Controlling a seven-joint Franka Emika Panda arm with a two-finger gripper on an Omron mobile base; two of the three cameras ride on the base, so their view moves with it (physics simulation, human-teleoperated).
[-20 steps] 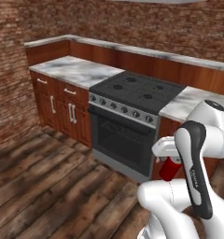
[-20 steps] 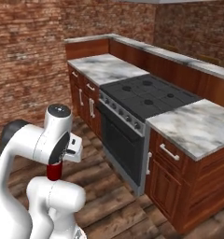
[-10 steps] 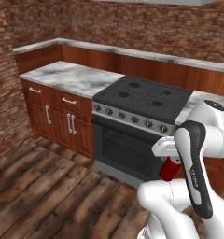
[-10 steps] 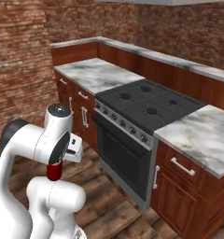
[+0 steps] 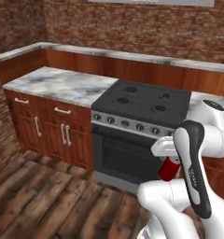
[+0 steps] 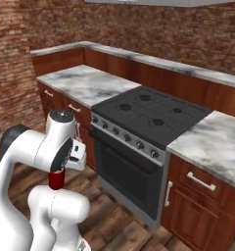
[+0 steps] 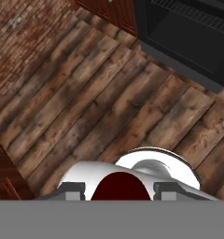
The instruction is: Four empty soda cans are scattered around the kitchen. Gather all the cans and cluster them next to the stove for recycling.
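Risk: your gripper point(image 5: 169, 164) pinches the small red cylindrical soda can point(image 5: 169, 169) over plank floor point(image 7: 86, 93), short of the wide black four-burner stove point(image 5: 144, 105); a slip drops it.

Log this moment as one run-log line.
phase: carrying | gripper: shut on red soda can, hanging over wood floor | stove: ahead, burners bare | counters both sides: no cans visible

Stove point(image 5: 142, 105) between counters point(image 5: 62, 84); soda can point(image 5: 169, 169) seemingly before stove.
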